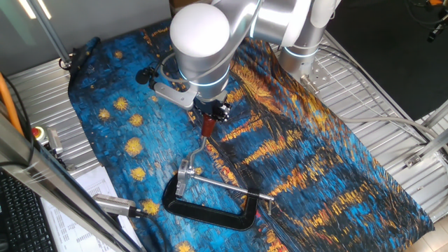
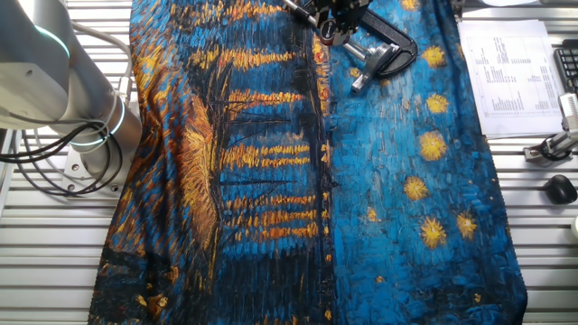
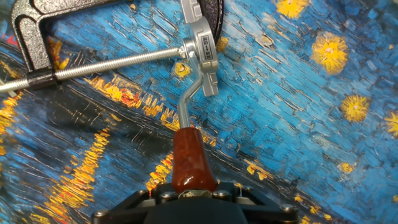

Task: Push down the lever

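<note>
While the gripper sits on the lever, whose reddish knob is held above the starry cloth and the black clamp, its grasp can be seen; an off-centre push could slip off or drag the clamp

Lever: dull silver metal arm with a glossy reddish-brown knob, smooth and streaked like polished wood. Bracket: satin silver metal. Clamp frame: black, rough pebbled finish. Threaded rod: bright metal. Cloth: printed, matt. Bench: ribbed metal.
</note>
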You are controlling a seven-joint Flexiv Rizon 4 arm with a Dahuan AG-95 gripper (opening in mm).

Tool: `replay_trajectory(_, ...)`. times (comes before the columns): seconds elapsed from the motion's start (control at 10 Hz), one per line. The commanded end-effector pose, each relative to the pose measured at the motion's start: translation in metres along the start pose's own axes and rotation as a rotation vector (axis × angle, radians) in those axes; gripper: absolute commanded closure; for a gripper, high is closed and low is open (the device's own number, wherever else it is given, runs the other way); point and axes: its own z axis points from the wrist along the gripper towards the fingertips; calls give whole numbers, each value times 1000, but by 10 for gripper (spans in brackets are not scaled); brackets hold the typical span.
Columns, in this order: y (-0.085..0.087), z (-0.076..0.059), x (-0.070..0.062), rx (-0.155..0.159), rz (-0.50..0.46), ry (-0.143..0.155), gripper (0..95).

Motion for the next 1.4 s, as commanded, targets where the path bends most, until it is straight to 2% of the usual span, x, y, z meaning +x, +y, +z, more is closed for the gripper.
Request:
replay_trajectory(0.1,0,-1,-1,-4,-1,-2,950)
replay_trajectory(1.4,3,-11,-13,-5,-9,5,950)
